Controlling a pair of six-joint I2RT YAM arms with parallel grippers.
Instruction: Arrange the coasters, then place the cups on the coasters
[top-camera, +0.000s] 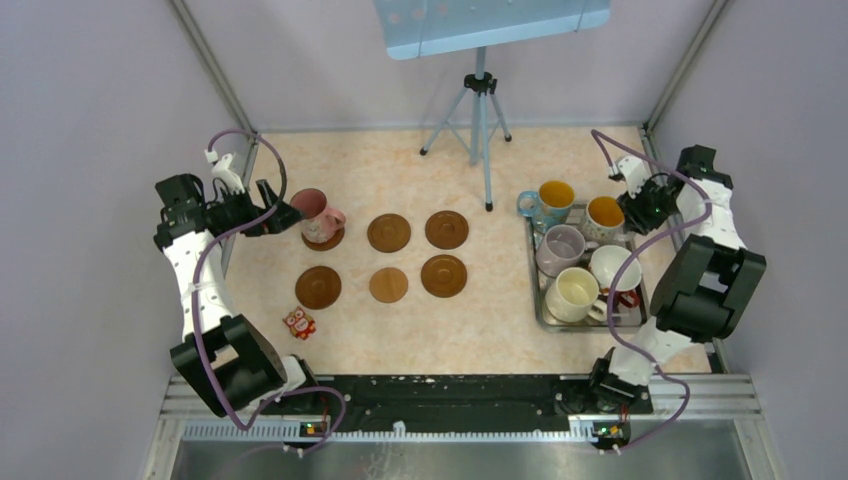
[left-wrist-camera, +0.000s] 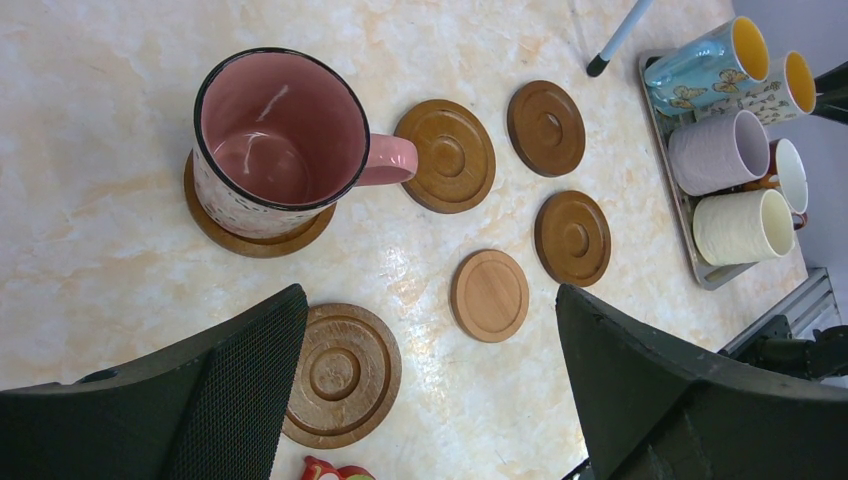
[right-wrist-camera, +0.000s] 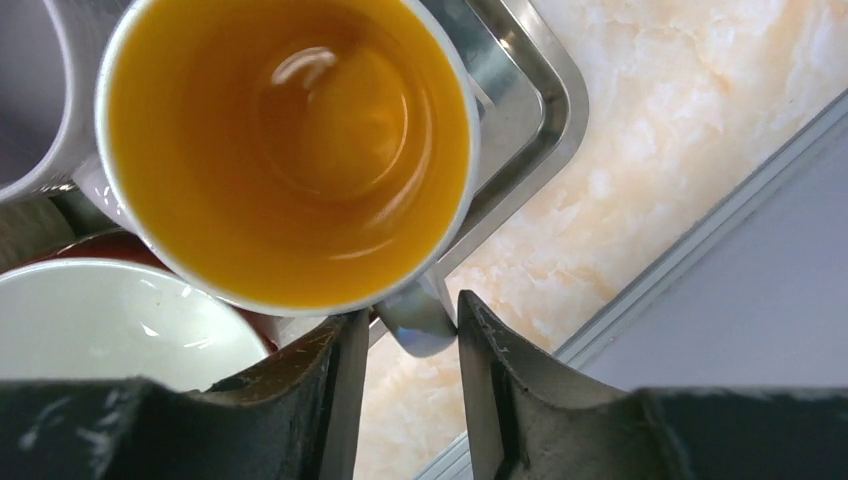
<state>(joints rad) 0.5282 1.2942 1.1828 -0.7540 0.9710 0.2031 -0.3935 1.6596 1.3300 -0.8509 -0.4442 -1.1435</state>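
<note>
right gripper astride handle of white mug (wrist view only, grip unclear), left gripper open, empty

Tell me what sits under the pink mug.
A dark wooden coaster; only its rim shows around the base of the pink mug. Its centre is covered by the mug.

We have two arms, left arm and right arm, each built of white links and chunky black joint housings. A purple cable loops along each. The left jaws are black wedges with a fine mesh face; the right jaws show scuffed, whitish edges.
</note>
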